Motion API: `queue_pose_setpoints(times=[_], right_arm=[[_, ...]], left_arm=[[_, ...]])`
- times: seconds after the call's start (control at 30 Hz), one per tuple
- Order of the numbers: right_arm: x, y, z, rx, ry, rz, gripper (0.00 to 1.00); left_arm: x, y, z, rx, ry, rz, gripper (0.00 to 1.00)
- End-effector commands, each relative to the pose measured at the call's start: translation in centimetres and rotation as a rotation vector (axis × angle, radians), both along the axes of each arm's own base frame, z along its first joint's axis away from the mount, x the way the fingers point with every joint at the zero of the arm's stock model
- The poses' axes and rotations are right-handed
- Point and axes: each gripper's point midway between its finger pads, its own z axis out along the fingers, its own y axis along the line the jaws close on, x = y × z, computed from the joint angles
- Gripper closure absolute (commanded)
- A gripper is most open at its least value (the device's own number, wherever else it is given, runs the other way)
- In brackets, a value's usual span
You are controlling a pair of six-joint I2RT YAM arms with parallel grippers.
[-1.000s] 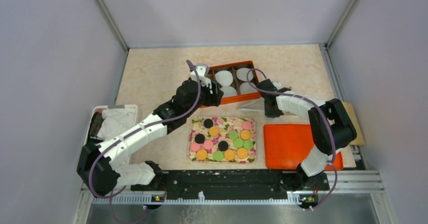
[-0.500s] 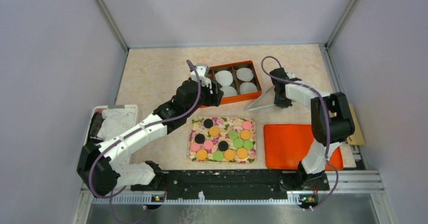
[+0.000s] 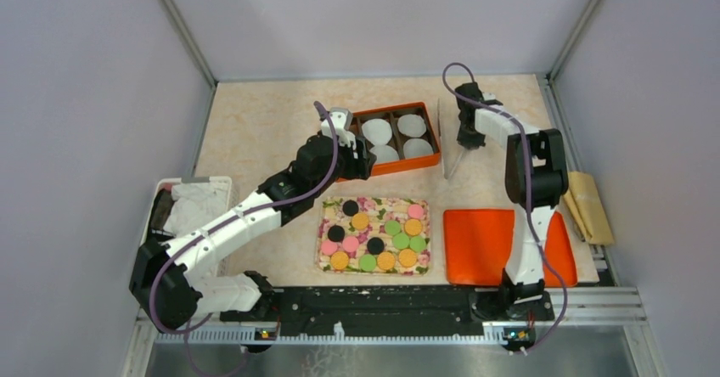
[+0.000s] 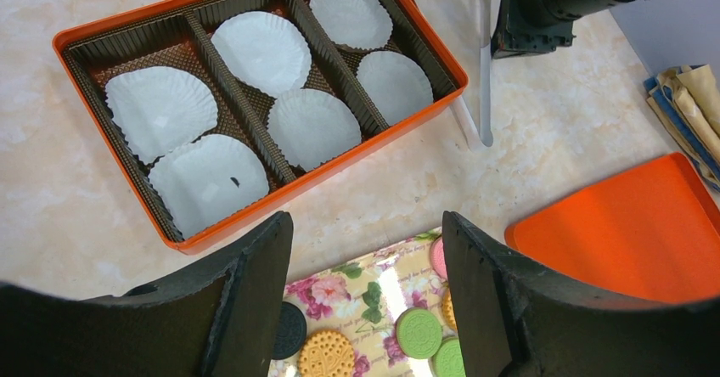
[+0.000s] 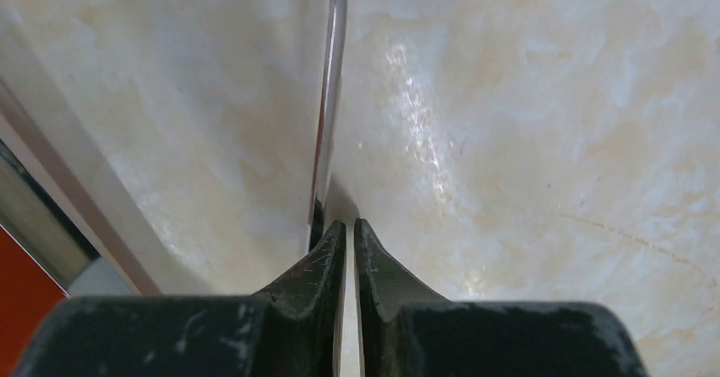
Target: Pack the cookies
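Note:
Several cookies [image 3: 361, 221] in black, orange, pink and green lie on the floral tray [image 3: 378, 205] at the front centre. Some show between my left fingers, such as a green one [image 4: 419, 333]. My left gripper [image 3: 363, 160] is open and empty [image 4: 365, 224], hovering over the gap between the tray and the orange box [image 3: 395, 167]. The box holds white paper cups [image 4: 261, 50] and no cookies. My right gripper [image 3: 464, 142] is shut [image 5: 349, 224] on metal tongs, lying right of the box. One arm of the tongs runs up from the fingers.
An orange lid [image 3: 501, 245] lies right of the floral tray and also shows in the left wrist view [image 4: 645, 224]. A white bin with cloth [image 3: 191, 207] sits at the left edge. Brown packets [image 3: 590, 207] lie at the right edge.
My right gripper has swung back toward the far wall. It has turned the metal tongs on the table so that their arms point to the back. The left arm has not moved.

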Motion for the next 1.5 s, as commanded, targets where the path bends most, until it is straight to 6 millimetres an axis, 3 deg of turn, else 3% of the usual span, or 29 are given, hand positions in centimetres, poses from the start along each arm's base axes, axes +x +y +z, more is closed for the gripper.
queue_pose_setpoints(times=[0.0,0.1,0.27,0.33,0.37,0.53,0.73,0.87,1.1,1.33,1.47], right_arm=[[2.0,0.4,1.5,0.027,-0.034,0.001,0.92],[2.1,0.4,3.3,0.044,-0.09,-0.011,0.87],[1.2,1.8,7.3,0.137,-0.184,0.039,0.56],[0.8,2.8,8.0,0.19,-0.199,0.072,0.42],[0.5,3.1,8.0,0.207,-0.197,0.084,0.41],[0.2,3.9,6.8,0.22,-0.16,0.121,0.39],[1.0,6.4,4.5,0.207,-0.093,0.19,0.39],[1.9,8.4,4.2,0.172,-0.077,0.244,0.39],[1.6,13.0,5.1,0.143,-0.088,0.339,0.39],[1.4,13.1,5.9,0.134,-0.106,0.323,0.35],[0.9,11.9,5.6,0.085,-0.09,0.291,0.3]], left_arm=[[0.2,-0.2,0.4,-0.006,-0.016,-0.002,0.28],[0.4,-0.3,0.0,0.001,-0.012,0.0,0.28],[0.8,0.1,-0.1,0.023,-0.016,0.026,0.28],[0.9,0.3,0.1,0.027,-0.025,0.037,0.28],[0.9,0.4,0.2,0.028,-0.029,0.04,0.28],[1.0,0.6,0.4,0.031,-0.037,0.049,0.28],[0.8,0.8,0.4,0.027,-0.037,0.053,0.28],[0.7,1.1,0.6,0.024,-0.043,0.058,0.28],[0.6,1.6,0.4,0.036,-0.043,0.071,0.27],[0.5,2.1,0.1,0.049,-0.041,0.087,0.28],[0.5,2.2,-0.2,0.048,-0.036,0.092,0.27]])
